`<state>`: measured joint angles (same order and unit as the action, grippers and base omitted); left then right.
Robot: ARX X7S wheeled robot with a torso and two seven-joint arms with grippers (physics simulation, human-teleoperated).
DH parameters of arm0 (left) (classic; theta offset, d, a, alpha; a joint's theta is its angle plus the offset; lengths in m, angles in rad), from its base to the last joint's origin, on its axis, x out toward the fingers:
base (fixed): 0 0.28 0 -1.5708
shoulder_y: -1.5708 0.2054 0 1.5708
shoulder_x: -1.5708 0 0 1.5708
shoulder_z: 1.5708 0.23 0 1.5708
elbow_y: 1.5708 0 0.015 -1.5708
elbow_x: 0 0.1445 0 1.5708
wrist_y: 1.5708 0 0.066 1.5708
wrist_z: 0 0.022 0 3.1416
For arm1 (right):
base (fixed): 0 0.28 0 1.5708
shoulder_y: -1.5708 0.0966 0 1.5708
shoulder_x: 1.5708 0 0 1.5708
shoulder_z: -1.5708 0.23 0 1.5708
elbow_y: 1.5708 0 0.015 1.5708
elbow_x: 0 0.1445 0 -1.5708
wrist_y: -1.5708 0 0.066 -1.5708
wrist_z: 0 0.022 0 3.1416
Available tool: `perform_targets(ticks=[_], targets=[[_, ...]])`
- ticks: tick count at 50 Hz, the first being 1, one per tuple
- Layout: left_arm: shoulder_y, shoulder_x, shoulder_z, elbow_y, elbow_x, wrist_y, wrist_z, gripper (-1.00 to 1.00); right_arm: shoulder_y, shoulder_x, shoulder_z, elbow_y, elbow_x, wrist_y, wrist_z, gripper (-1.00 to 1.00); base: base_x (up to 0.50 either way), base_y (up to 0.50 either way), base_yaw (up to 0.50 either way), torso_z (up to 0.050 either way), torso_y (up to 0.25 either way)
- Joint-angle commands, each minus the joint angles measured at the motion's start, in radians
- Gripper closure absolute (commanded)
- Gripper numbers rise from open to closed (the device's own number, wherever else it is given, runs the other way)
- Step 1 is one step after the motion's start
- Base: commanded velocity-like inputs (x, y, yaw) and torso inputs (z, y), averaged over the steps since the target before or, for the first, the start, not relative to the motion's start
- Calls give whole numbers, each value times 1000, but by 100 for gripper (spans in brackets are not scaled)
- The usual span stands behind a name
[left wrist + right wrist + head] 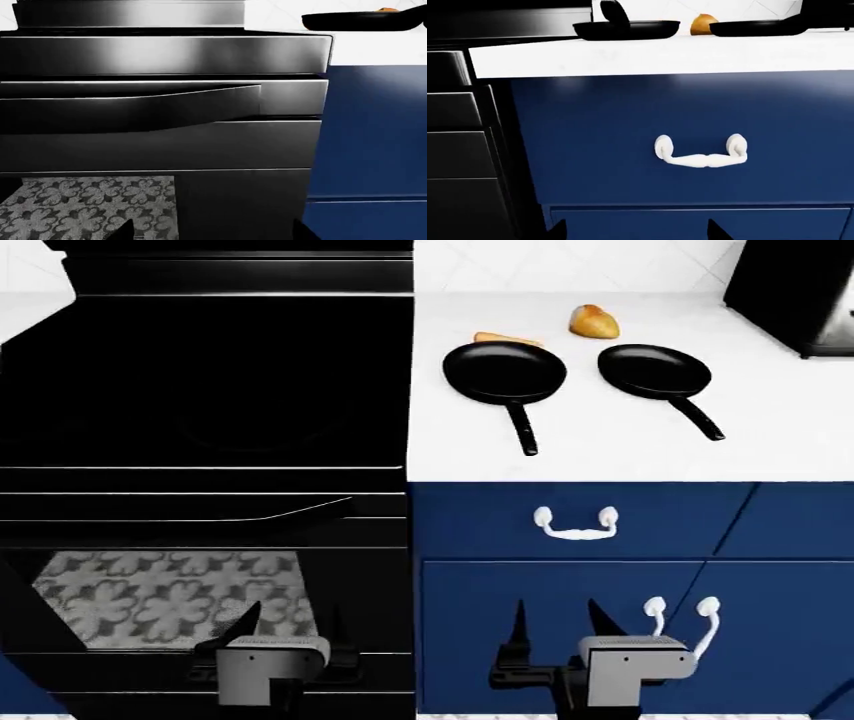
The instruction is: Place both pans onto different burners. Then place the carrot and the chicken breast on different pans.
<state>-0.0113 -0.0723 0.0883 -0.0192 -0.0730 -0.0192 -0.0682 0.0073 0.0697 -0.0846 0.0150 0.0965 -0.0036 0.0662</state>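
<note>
A: Where are your grippers sitting rn?

B: Both are hanging low, in front of the cabinets and well below the counter. Right gripper (554,625) is facing the blue drawers w/ fingers spread, holding nothing. Left gripper (287,625) is facing the oven door (200,570), also spread and empty.

A: And the pans?

B: Both are lying on the white counter (787,430), up and away from your grippers, not on the cooktop yet. Near pan (505,371) is sitting just right of the cooktop (200,380); far pan (654,370) is sitting further right. Handles are pointing back toward you; the far one is angling slightly to the right.

A: Food?

B: Carrot (507,339) is lying just behind the near pan, chicken breast (594,321) behind and between the two pans. Neither is in a pan.

A: Which arm are you taking?

B: I'm judging the right arm is nearer: you're lifting it up and fwd, lining up along a handle. Burners are lying to the left, so you're carrying leftward after the grab.
</note>
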Motion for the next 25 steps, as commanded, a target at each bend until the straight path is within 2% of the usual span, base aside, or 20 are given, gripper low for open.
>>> perform_targets(ticks=[1, 25], targets=[[-6, -13, 17, -13, -10, -2, -19, -100, 4, 14, -14, 7, 15, -5, 20, -100, 0, -500, 0, 0, 0], [-13, -36, 44, -22, -43, -5, -46, -100, 7, 38, -45, 12, 34, -11, 52, -100, 0, -500, 0, 0, 0]])
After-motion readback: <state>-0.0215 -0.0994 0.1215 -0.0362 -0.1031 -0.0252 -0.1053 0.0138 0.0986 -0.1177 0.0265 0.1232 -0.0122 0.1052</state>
